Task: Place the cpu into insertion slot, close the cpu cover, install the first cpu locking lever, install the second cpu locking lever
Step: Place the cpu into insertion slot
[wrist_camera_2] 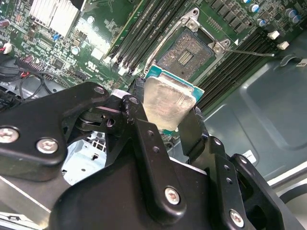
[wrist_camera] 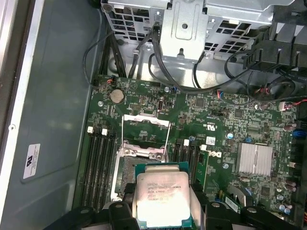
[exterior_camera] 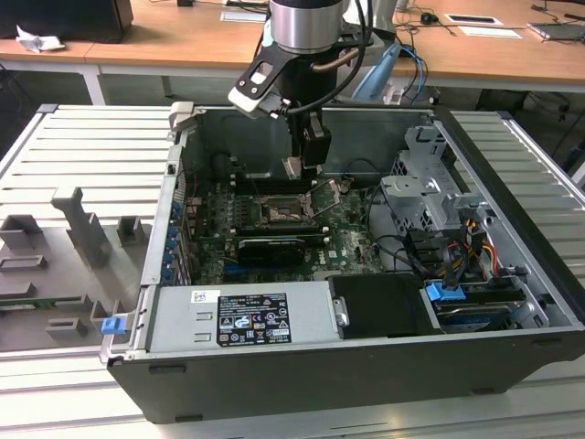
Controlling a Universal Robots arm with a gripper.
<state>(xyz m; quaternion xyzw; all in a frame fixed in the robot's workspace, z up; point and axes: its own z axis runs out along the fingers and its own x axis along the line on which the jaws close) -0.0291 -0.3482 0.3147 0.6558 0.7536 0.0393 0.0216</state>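
While the gripper (wrist_camera_2: pixel 168 103) fingers (wrist_camera_2: pixel 192 132) pinch the cpu (wrist_camera: pixel 163 199) by its edges, it hangs above the bare socket (wrist_camera_2: pixel 184 52), apart from it. Beyond, the cpu cover (wrist_camera: pixel 146 120) stands flipped up, w/ motherboard (wrist_camera: pixel 230 124) & drive cage (wrist_camera: pixel 192 24) farther back.

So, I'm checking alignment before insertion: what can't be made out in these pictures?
Underside of the cpu: faces away in both wrist views.
Near part of the socket, first wrist view: behind the cpu.
Clamped cpu edges, second wrist view: covered by the gripper.
Socket contacts, exterior view: too small.
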